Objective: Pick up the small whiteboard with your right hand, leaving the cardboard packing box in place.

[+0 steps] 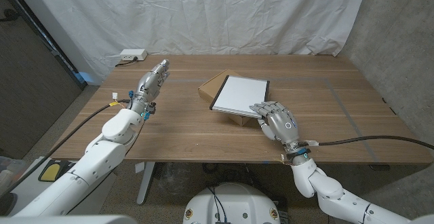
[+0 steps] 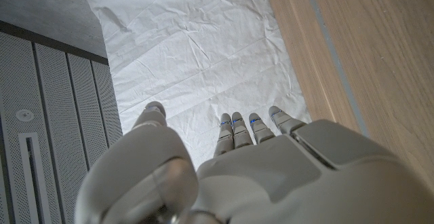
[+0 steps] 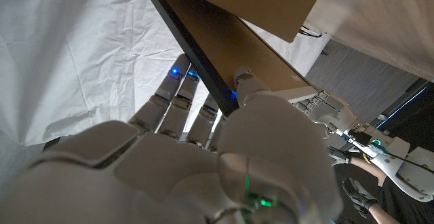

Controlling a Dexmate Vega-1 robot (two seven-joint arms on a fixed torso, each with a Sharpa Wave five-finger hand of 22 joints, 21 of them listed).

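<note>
Table centre: your target, the small white rectangular whiteboard with a dark frame point(image 1: 239, 94), lies on top of the flat brown cardboard packing box point(image 1: 211, 85), tilted, its near right corner sticking out past the box towards you.
Cardboard box: sits on the wooden table point(image 1: 339, 115) just left of centre; its far left part shows bare beside the whiteboard, and a bit of its near edge shows under the board.
Right hand: your grey-and-white right hand point(image 1: 277, 120) is at the whiteboard's near right corner, fingers reaching over the board's near edge.
Right grasp: in the right wrist view the whiteboard's dark edge point(image 3: 196, 54) runs between the thumb point(image 3: 247, 81) and the other fingers point(image 3: 178, 95), so you are grasping the board at its rim. Whether the board is lifted off the box, can't tell.
Left hand: your left hand point(image 1: 150, 81) is held above the table's left side, well apart from the box and the whiteboard, fingers pointing to the far side.
Left fingers: straight and slightly apart in the left wrist view point(image 2: 237, 130), holding nothing.
Far left of the table: a small white box-shaped device with a cable point(image 1: 131, 56) sits near the far edge.
Backdrop: a white wrinkled cloth point(image 1: 203, 13) hangs behind the table.
</note>
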